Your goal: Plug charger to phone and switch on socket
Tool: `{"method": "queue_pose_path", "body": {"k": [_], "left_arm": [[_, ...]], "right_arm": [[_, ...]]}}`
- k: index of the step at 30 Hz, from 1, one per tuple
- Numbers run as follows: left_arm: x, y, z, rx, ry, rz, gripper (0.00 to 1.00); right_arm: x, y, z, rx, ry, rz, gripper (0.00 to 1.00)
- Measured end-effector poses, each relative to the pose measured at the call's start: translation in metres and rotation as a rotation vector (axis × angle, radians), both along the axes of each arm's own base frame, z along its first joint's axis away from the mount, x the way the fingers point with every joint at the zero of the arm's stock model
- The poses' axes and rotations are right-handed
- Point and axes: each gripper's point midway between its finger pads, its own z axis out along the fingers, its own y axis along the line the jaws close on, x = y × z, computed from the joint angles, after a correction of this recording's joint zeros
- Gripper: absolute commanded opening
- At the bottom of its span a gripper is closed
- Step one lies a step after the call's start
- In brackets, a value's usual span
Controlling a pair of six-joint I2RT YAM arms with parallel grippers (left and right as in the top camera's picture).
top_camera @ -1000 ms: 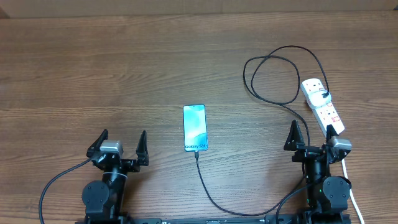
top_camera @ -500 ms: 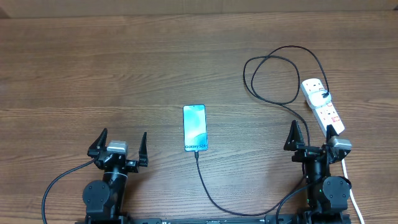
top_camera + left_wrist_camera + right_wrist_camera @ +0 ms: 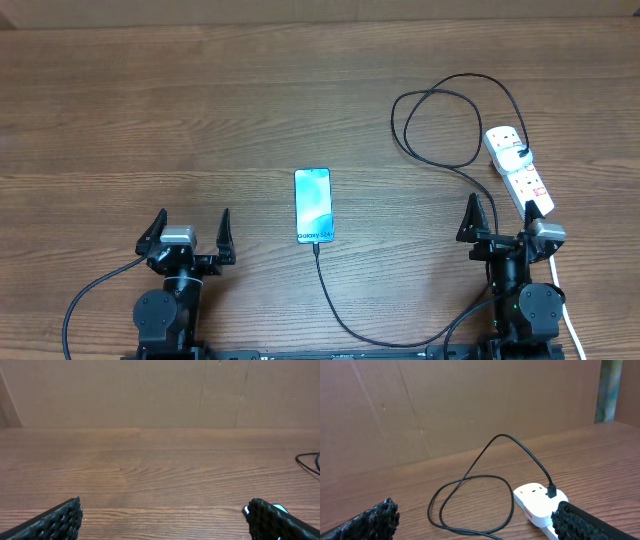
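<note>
The phone (image 3: pixel 312 205) lies flat at the table's middle, its turquoise screen up. The black charger cable (image 3: pixel 345 325) is plugged into the phone's near end, curves along the front edge, then loops (image 3: pixel 436 120) up to its plug in the white socket strip (image 3: pixel 518 168) at the right. The loop (image 3: pixel 470 502) and strip (image 3: pixel 536 501) also show in the right wrist view. My left gripper (image 3: pixel 188 236) is open and empty, left of the phone; the phone's corner (image 3: pixel 276 508) peeks behind its right finger. My right gripper (image 3: pixel 508 222) is open and empty, just in front of the strip.
A brown cardboard wall (image 3: pixel 160 390) stands behind the wooden table (image 3: pixel 200 110). The strip's white cord (image 3: pixel 570 315) runs down past my right arm's base at the front right.
My left gripper has barely moved. The right arm, phone, cable and strip have not moved.
</note>
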Motion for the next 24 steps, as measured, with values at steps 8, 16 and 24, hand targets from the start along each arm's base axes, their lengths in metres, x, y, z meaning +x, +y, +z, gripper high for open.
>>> {"method": "queue_pose_path", "body": {"k": [8, 16, 24], "left_arm": [[0.0001, 0.0002, -0.0008, -0.018, 0.002, 0.003, 1.0], [0.0001, 0.0007, -0.0007, -0.022, 0.002, 0.006, 1.0], [0.0001, 0.0007, -0.0007, -0.022, 0.002, 0.006, 1.0]], "right_arm": [[0.0, 0.0, 0.0001, 0.0, 0.0, 0.0, 1.0], [0.0, 0.0001, 0.0001, -0.001, 0.0, 0.0, 1.0], [0.0, 0.0001, 0.0001, 0.0, 0.0, 0.0, 1.0]]}}
